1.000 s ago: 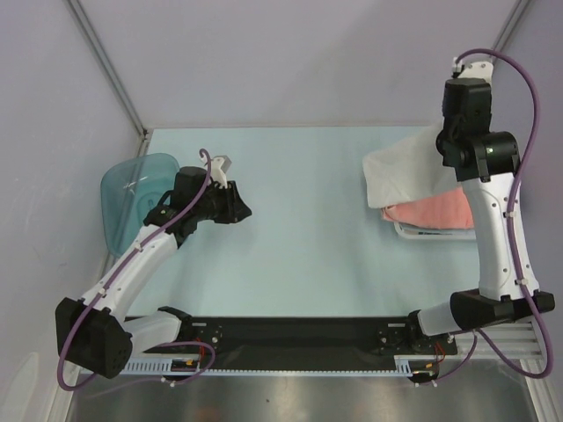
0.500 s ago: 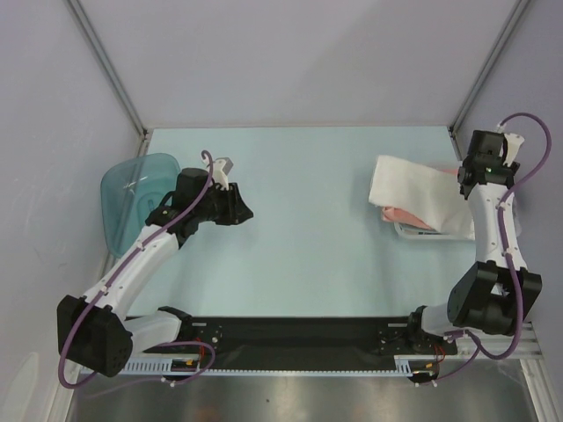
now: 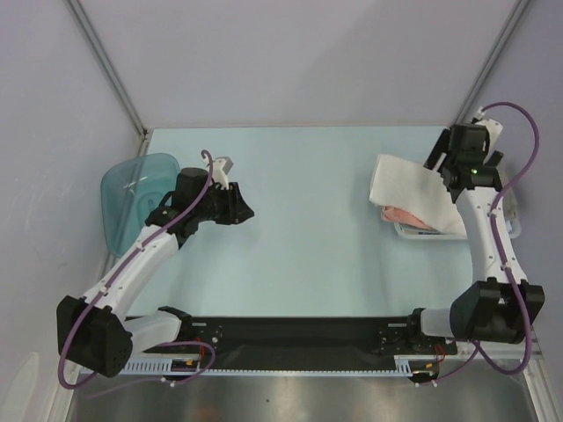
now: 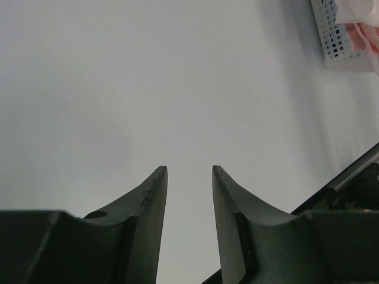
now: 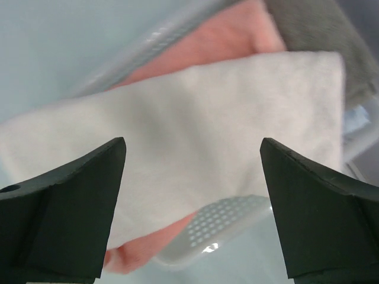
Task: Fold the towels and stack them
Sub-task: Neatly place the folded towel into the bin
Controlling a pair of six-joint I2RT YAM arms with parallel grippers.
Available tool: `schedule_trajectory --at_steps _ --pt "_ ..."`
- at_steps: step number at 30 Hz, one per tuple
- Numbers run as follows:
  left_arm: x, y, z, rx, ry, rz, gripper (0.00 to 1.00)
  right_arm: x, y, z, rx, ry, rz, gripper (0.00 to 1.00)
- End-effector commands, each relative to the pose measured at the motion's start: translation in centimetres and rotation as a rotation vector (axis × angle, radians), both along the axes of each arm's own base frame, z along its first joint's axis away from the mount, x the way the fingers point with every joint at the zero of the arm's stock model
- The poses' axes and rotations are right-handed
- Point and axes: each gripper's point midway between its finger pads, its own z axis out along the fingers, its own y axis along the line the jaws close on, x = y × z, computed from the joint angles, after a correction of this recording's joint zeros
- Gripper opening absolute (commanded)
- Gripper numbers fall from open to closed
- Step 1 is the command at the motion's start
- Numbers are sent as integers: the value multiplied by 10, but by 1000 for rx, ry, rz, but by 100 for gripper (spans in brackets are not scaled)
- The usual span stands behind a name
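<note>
A white towel (image 3: 406,189) lies draped over a salmon-pink towel (image 3: 415,216) in the white lattice basket (image 3: 424,234) at the right. My right gripper (image 3: 440,160) hovers just above the white towel's far right end, open wide and holding nothing. In the right wrist view the white towel (image 5: 195,124) spreads below the right gripper (image 5: 192,142), the pink towel (image 5: 207,41) shows beyond it, and a grey towel (image 5: 320,26) peeks out at the top right. My left gripper (image 3: 244,211) hangs over bare table at the left. The left gripper (image 4: 189,170) is open and empty.
A translucent blue tub (image 3: 132,189) sits at the table's left edge behind my left arm. The basket rim (image 5: 234,220) shows under the towels, and the basket (image 4: 340,41) appears far off in the left wrist view. Walls close in the table at back and sides.
My right gripper opened and let go of the white towel, which now lies over the basket. The right arm dropped. The left arm held still.
</note>
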Motion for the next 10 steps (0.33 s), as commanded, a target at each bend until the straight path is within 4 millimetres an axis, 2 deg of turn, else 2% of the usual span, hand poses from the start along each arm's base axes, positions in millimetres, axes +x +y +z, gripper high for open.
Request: schedule_trajectory --at_steps 1,2,4,5,10 --pt "3 0 15 -3 -74 -6 42 17 52 62 60 -224 139 100" --pt "2 1 16 -3 -76 -5 42 18 79 72 67 -264 205 100" --pt "2 1 19 -4 -89 -3 42 17 105 83 78 -316 261 100" --pt "3 2 20 -1 -92 1 43 15 128 88 83 -345 324 100" --pt "2 6 26 5 -116 12 43 9 162 84 62 -353 372 100"
